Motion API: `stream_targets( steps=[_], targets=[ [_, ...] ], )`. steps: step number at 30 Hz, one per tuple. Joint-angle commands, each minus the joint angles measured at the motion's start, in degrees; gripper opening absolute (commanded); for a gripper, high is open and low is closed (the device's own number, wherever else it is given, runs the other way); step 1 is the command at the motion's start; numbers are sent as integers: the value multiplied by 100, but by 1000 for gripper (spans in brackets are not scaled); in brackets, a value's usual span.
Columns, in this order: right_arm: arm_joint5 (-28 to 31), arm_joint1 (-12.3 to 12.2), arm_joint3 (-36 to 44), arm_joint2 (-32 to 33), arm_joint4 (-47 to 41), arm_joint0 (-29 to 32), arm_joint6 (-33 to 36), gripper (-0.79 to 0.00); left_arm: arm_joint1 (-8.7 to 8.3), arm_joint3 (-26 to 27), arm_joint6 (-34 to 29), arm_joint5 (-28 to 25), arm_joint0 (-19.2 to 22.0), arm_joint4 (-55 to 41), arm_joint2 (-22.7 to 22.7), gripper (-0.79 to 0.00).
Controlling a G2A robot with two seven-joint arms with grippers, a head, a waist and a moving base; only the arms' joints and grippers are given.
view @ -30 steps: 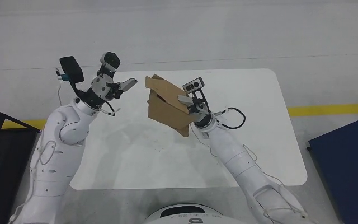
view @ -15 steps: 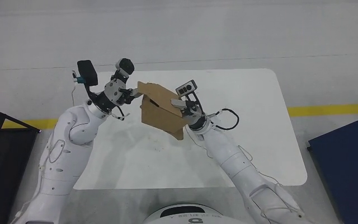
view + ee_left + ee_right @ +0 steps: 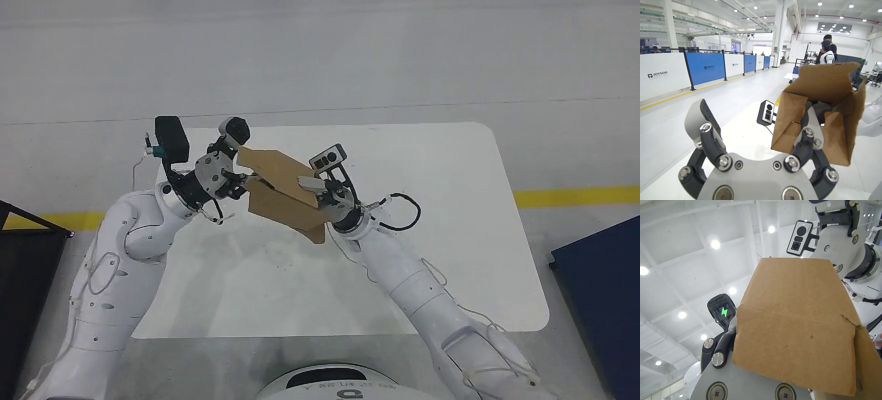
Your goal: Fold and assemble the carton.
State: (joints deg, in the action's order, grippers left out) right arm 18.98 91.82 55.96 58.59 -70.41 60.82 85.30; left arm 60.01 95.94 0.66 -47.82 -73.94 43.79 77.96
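**A:** What changed?

**B:** The left gripper (image 3: 247, 173) has come in from well apart and now meets the carton (image 3: 285, 192). The carton has swung over toward it too. The right gripper (image 3: 312, 188) stays clamped on the carton's side away from the left gripper and holds it up off the table (image 3: 450, 250).

**A:** Left one closed?

**B:** No, its fingers are apart. In the left wrist view the ribbed finger (image 3: 710, 117) sits clear outside and the other finger (image 3: 810, 123) is at the open end. A side flap (image 3: 789, 121) stands between them, not pinched yet.

**A:** Meaning?

**B:** Two-arm work is starting, I'd judge. The left looks set to take that flap and fold it in. The carton is opened up, and the end facing the left gripper isn't shut.

**A:** View differences?

**B:** The top view gives the outer faces with a gripper on either side. The left wrist view adds the hollow inside and the loose flaps. The right wrist view adds a flat outer panel with a crease and a torn edge (image 3: 848, 321), lying right over its own gripper.
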Motion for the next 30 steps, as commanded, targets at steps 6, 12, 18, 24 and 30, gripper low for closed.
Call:
stream_targets(
  steps=[6,12,18,24,30],
  targets=[
    [-27,13,-9,109,13,48,27,-785,-22,-140,55,-363,-70,-584,180,0],
    [-56,30,-92,194,-12,49,56,-785,-76,-216,67,-445,-204,-738,617,0],
    [-74,73,-223,217,-66,4,75,-785,-104,-60,-26,-1018,-168,-994,690,0],
    [-95,109,-299,252,-72,-8,95,-785,-126,136,-276,-1018,66,-980,315,0],
    [-132,131,-323,311,-59,13,132,-785,-52,-258,-560,-828,578,-603,-216,0]
  ],
)
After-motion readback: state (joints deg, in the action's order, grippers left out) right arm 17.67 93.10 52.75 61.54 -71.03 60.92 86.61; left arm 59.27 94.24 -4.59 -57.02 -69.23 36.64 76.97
